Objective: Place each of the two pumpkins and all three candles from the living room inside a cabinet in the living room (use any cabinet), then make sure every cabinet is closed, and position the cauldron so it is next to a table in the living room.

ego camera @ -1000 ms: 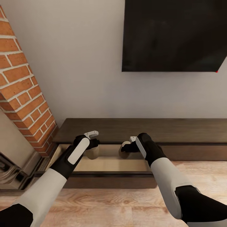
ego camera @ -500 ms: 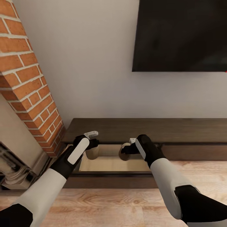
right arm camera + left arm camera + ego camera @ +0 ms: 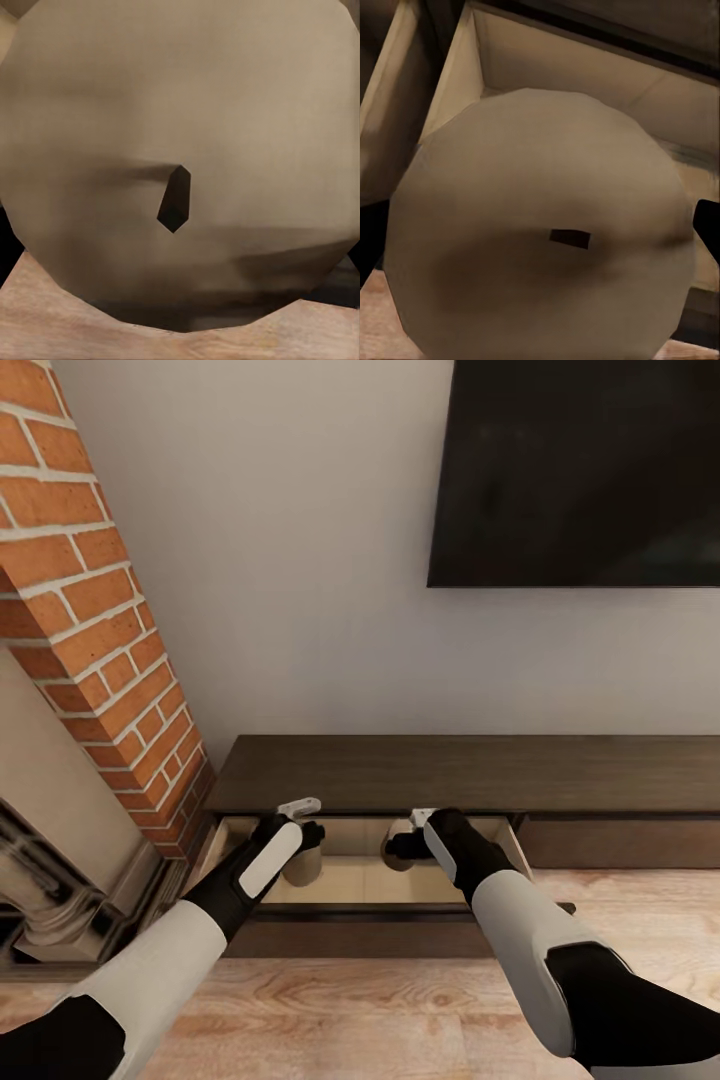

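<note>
The cabinet (image 3: 450, 772) runs along the wall, and its left drawer (image 3: 360, 883) is pulled out, showing a pale beige inside. My left gripper (image 3: 304, 842) is shut on a beige candle (image 3: 303, 866), held upright over the drawer's left part. That candle's round top (image 3: 540, 225) and dark wick are close up in the left wrist view, with the drawer's walls behind it. My right gripper (image 3: 398, 847) is shut on a second candle (image 3: 399, 832) over the drawer's middle. Its flat top (image 3: 180, 150) is close up in the right wrist view. The pumpkins and the cauldron are out of view.
A brick fireplace (image 3: 90, 630) with a stone surround stands close to the drawer's left side. A dark TV screen (image 3: 580, 470) hangs on the wall above the cabinet. Light wooden floor (image 3: 340, 1000) lies between me and the drawer front.
The camera has moved sideways to the left, shifting the whole picture to the right. Both grippers, still holding their candles, have sunk a little lower over the open drawer.
</note>
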Motion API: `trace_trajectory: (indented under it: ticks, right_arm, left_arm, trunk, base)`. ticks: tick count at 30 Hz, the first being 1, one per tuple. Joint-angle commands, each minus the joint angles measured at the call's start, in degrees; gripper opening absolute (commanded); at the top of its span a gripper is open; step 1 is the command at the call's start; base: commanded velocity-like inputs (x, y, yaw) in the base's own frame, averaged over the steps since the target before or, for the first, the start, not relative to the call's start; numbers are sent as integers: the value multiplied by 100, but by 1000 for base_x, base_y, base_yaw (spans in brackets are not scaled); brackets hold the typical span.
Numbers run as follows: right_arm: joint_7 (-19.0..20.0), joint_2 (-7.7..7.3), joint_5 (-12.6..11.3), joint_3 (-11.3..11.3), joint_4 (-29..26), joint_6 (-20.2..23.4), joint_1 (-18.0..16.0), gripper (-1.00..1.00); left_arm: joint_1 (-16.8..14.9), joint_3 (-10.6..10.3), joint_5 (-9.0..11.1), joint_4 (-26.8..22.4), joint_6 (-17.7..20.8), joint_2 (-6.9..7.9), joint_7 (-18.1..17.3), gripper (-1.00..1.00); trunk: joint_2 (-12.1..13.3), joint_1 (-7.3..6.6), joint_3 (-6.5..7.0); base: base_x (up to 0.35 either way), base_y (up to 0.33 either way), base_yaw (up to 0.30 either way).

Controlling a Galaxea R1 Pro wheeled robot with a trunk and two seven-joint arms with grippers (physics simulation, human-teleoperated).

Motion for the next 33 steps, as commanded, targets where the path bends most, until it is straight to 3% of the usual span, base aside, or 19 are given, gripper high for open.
trace_trajectory:
  ticks: [1, 10, 11, 14, 19, 23, 25, 26, 29, 33]
  right_arm:
    - [-12, 0, -8, 0, 14, -78, -2, -100]
    - [-19, -1, -23, 0, 126, -334, -3, -100]
    - [-21, 5, -30, -1, 204, -296, 1, -100]
    - [-27, 5, -32, 0, 380, -290, -1, -100]
    - [-33, 12, -33, 0, 594, -280, 5, -100]
    - [-33, 21, -37, -3, 696, -287, 6, -100]
    - [-33, 24, -40, -7, 833, -301, 6, -100]
    - [-25, 25, -34, -9, 1097, -347, 6, -100]
    - [-18, 24, -33, -15, 1213, -400, 25, -100]
    - [-2, 18, -25, -10, 1237, -680, 261, -100]
  left_arm:
    - [0, -71, -28, 5, -15, 0, -125, -100]
    - [0, -143, -35, 40, -55, -1, -308, -100]
    - [0, -155, -31, 393, -370, -1, -314, -100]
    - [0, -170, -27, 604, -635, -8, -403, -100]
    - [3, -173, -31, 689, -709, -6, -820, -100]
    - [15, -178, -21, 875, -715, 0, -883, -100]
    - [21, -186, -17, 1116, -721, -80, -894, -100]
    - [25, -359, -17, 1383, -769, -199, -903, -100]
    - [26, -690, -2, 1475, -824, -237, -907, -100]
    - [107, -826, 15, 1529, -839, -246, -908, -100]
  trunk:
    - [0, 0, 0]
    - [0, 0, 0]
    - [0, 0, 0]
    - [0, 0, 0]
    - [0, 0, 0]
    - [0, 0, 0]
    - [0, 0, 0]
    - [0, 0, 0]
    - [0, 0, 0]
    - [0, 0, 0]
  base:
    - [0, 0, 0]
    - [0, 0, 0]
    - [231, 0, 0]
    - [295, 0, 0]
    - [329, 0, 0]
    - [170, 0, 0]
    - [33, 0, 0]
    - [52, 0, 0]
    - [181, 0, 0]
    - [134, 0, 0]
